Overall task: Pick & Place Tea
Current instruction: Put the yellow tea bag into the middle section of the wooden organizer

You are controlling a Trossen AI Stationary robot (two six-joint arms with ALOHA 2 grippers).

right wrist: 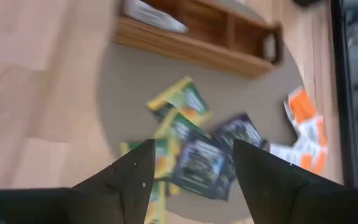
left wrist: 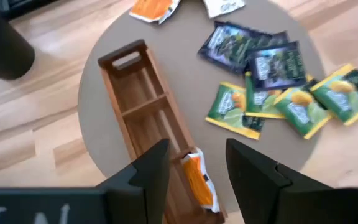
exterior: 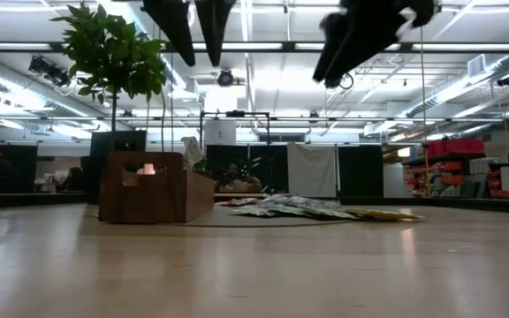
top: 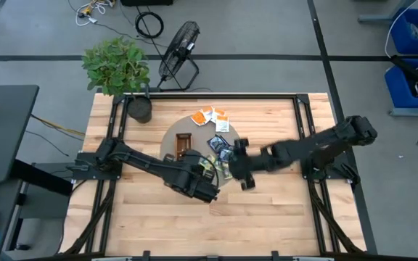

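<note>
The tea sachets lie on a round grey mat (top: 194,129): orange-and-white ones (top: 212,116) at the far side, dark blue ones (left wrist: 253,53) in the middle, yellow-green ones (left wrist: 291,102) nearest. One orange sachet (left wrist: 201,180) stands on its edge in an end compartment of the wooden tray (left wrist: 142,99). My left gripper (left wrist: 194,171) hangs open above that end of the tray, holding nothing. My right gripper (right wrist: 194,171) hangs open and clear above the blue (right wrist: 201,158) and green sachets (right wrist: 179,102).
A potted plant (top: 118,69) stands at the table's far left corner, and a fan (top: 178,51) lies on the floor beyond the far edge. Bare wood stretches across the table's near half (top: 216,225). In the low view both grippers (exterior: 193,26) (exterior: 360,35) hang high above the tray (exterior: 153,190).
</note>
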